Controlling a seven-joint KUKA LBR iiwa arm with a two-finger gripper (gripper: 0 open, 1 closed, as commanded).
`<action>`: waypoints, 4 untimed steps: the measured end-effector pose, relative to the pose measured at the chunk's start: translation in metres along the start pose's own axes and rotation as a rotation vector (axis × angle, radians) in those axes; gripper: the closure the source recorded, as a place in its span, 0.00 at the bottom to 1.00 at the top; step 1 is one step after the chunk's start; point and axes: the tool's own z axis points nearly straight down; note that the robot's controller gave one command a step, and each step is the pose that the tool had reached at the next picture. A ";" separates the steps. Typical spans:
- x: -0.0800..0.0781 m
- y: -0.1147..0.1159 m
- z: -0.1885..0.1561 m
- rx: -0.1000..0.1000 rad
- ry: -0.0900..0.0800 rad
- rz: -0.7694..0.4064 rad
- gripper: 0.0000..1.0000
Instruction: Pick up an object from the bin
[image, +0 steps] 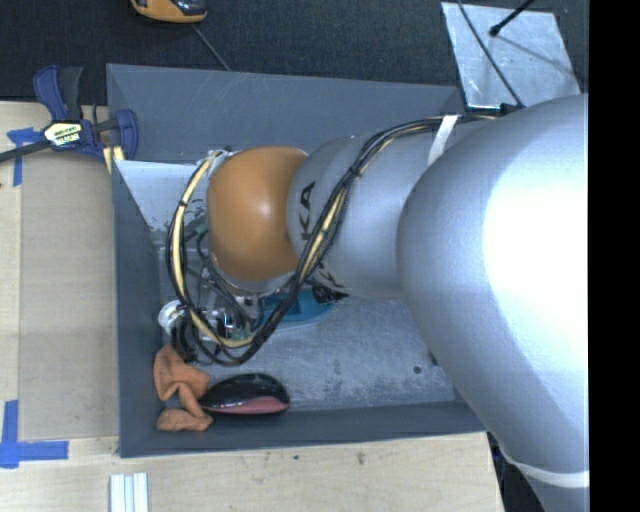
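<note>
Three loose things lie close around a robot gripper set low in the left half of a grey metal bin (135, 330). Farthest left, in the bin's near-left corner, a crumpled orange cloth (178, 388) rests on the floor beside the left wall. Just beyond it, towards the far side, a small white object (168, 316) sits beside the cable loops; what it is cannot be made out. Right of the cloth and touching it, a black oval object (245, 393) with a pink-red stripe along its near edge lies close to the near wall.

Above these, the gripper (224, 318) points down at the bin floor. Its metal parts show below a rounded orange wrist cover (255, 212) and are ringed by yellow and black cables (183, 225). Whether the gripper is open or closed cannot be told, as the cover and cables hide its tip. Which thing it is over cannot be told either; the cloth and the black oval object are the nearest, both just to its near side.

Further right, a blue object (305, 305) peeks out from under the wrist, mostly hidden. The silver arm (500, 260) crosses the bin's right half, with bare speckled floor showing on its near side.
</note>
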 end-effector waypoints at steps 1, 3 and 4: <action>0.005 0.010 0.032 0.000 0.005 -0.117 0.00; -0.005 0.009 0.027 -0.008 -0.008 -0.004 1.00; -0.004 0.008 0.025 -0.006 -0.006 -0.004 1.00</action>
